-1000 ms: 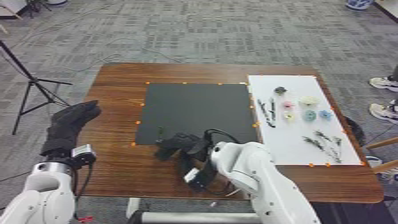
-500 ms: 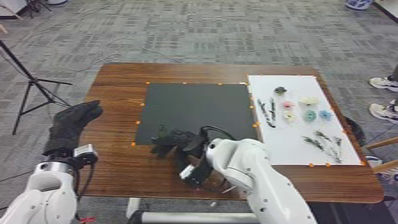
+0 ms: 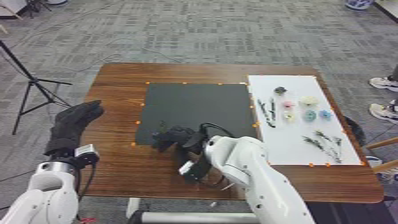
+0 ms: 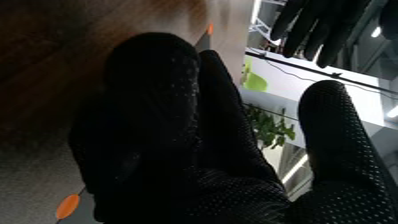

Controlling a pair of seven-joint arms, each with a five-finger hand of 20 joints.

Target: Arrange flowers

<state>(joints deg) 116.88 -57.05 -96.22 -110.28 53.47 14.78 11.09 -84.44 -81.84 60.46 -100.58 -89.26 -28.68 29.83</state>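
In the head view my right hand (image 3: 178, 137) is low over the near edge of the black board (image 3: 197, 107), its fingers toward the left. A thin green sprig (image 3: 163, 125) is just beyond its fingertips; whether they touch is unclear. My left hand (image 3: 75, 120) is open over the table's left side. The white sheet (image 3: 298, 155) bears a dark flower (image 3: 280, 90), pink (image 3: 288, 105), cream (image 3: 308, 100) and blue flowers (image 3: 325, 115), dark stems (image 3: 272, 114) and green sprigs (image 3: 325, 144). In the right wrist view the thumb of my right hand (image 4: 218, 185) stands apart from its fingers.
Brown wooden table (image 3: 111, 170) surrounds the board and the sheet, with orange markers along their edges. A black tripod (image 3: 31, 80) stands on the floor beyond the left edge. A wooden chair (image 3: 384, 165) is at the right edge.
My right hand has shifted slightly left and away from me. More of the black board's near right part is covered. My left hand has stayed almost still.
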